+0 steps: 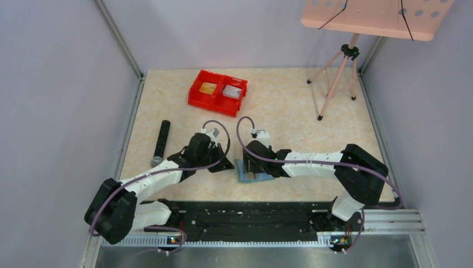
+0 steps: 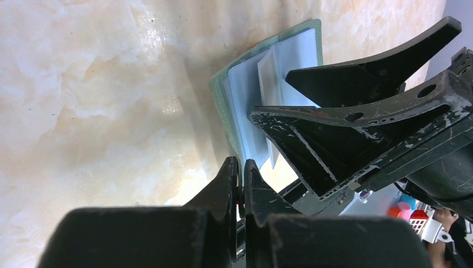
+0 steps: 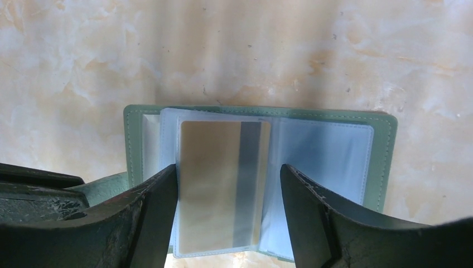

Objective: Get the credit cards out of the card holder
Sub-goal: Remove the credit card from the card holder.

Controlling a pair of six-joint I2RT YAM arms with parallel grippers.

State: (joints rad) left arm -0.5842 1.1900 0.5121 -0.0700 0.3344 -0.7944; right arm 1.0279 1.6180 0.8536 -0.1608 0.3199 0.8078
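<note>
The sage-green card holder [image 3: 387, 167] lies open on the table, its pale blue-grey sleeves facing up; it also shows in the top view [image 1: 262, 177] and the left wrist view [image 2: 290, 50]. A gold-yellow credit card [image 3: 215, 184] with a dark stripe sits in the middle sleeve. My right gripper [image 3: 228, 192] is open just above the holder, one finger on each side of that card. My left gripper [image 2: 242, 167] is shut at the holder's left edge and seems to pinch its green flap [image 3: 106, 187]. It shows left of the holder in the top view [image 1: 226, 163].
A red double bin [image 1: 215, 103] stands at the back with a gold card [image 1: 208, 88] in one half and a grey one [image 1: 232, 91] in the other. A black stick-like object [image 1: 162, 140] lies at the left. A tripod [image 1: 337, 72] stands at the back right.
</note>
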